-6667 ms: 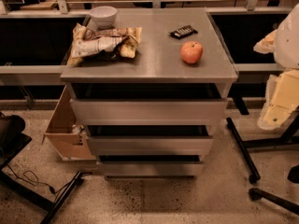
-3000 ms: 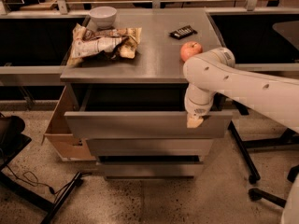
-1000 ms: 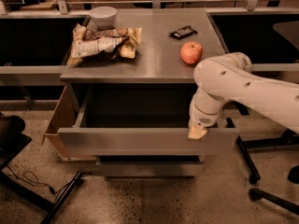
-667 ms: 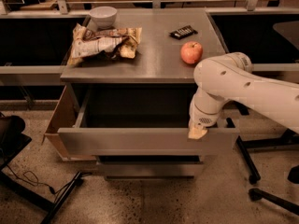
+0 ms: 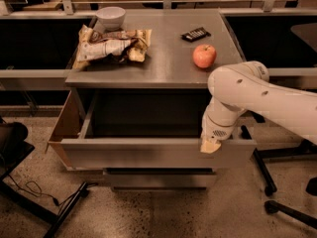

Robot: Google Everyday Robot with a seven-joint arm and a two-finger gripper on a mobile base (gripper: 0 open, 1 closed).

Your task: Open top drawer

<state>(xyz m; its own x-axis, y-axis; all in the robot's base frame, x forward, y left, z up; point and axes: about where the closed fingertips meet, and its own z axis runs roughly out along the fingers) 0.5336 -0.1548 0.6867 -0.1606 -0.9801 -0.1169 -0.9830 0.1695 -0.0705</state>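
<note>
camera view: the top drawer (image 5: 143, 153) stands well out from the cabinet (image 5: 163, 68), its grey box inside open to see and looking empty. the gripper (image 5: 210, 146) sits on the upper edge of the front panel, towards its right end, with the white arm (image 5: 247, 95) curving in from the right. whether it's clamped on that edge or just resting there, i can't tell.

to my eye the pull is still under way. what's left is a good bit more travel, then letting go and lifting straight off the edge without nudging the drawer back in.

counting up: one apple (image 5: 204, 56), one bowl (image 5: 110, 17), one crumpled snack bag (image 5: 111, 44) and one small dark packet (image 5: 193, 33) on top. one lower drawer front (image 5: 158, 178) shows underneath, and one cardboard box (image 5: 63, 128) is at the left.
</note>
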